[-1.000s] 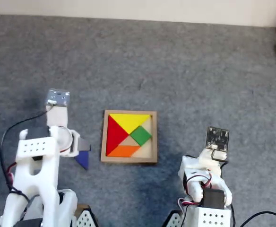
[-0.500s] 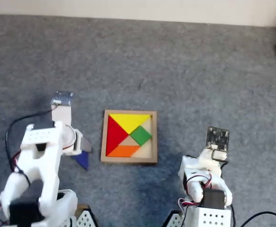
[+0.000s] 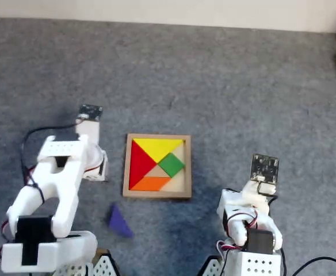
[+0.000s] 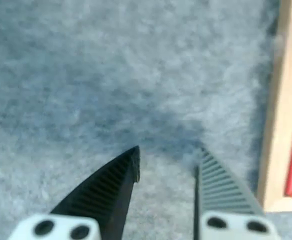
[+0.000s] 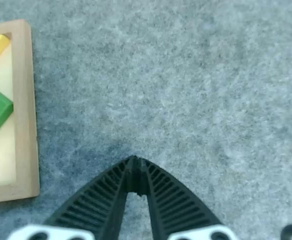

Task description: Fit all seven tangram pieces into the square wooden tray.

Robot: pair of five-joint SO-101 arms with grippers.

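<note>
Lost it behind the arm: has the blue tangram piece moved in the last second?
Yes. The blue tangram piece sat level with the wooden tray's lower left corner; it now lies below that corner, toward the high view's bottom edge.

The left arm (image 3: 57,178) and right arm (image 3: 249,230) have white moulded shells around black servo blocks. A black cable (image 3: 25,141) loops off the left one, and thin red and black wires (image 3: 240,218) cross the right. The jaws are dark ribbed wedges on white mounts (image 5: 33,233) with screw holes.
</note>
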